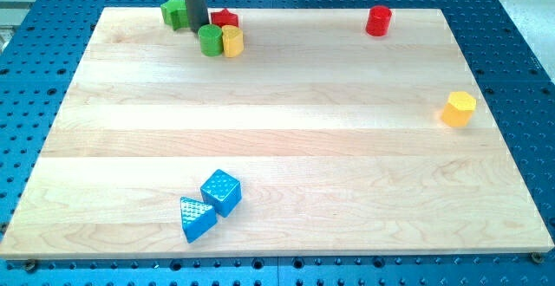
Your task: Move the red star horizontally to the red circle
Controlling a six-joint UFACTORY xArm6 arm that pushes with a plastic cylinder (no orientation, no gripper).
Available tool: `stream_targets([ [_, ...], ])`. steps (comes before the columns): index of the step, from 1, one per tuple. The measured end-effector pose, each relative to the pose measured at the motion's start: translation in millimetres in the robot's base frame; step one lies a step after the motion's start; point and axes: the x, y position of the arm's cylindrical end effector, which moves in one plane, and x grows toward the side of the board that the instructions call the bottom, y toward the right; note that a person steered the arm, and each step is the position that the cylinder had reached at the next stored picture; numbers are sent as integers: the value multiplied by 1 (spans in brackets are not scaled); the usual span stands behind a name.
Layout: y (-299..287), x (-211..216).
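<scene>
The red star (225, 18) lies near the view's top left, partly hidden behind a green circle (210, 40) and a yellow block (232, 41). The red circle (378, 21) stands far to its right, at the view's top right, at about the same height. My tip (197, 29) is just left of the red star and touches the upper left of the green circle. A green star (175, 12) lies just left of the rod.
A yellow hexagon (459, 108) sits near the board's right edge. A blue cube (220, 191) and a blue triangle (196, 218) lie together at the view's bottom left. The wooden board (277, 130) rests on a blue perforated table.
</scene>
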Motion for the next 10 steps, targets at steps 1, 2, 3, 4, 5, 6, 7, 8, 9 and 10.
stream_targets([
  [1, 22, -4],
  [2, 37, -3],
  [3, -6, 12],
  [4, 17, 38],
  [5, 67, 36],
  [6, 80, 17],
  [7, 56, -15],
  [8, 102, 1],
  [9, 142, 18],
  [10, 159, 20],
])
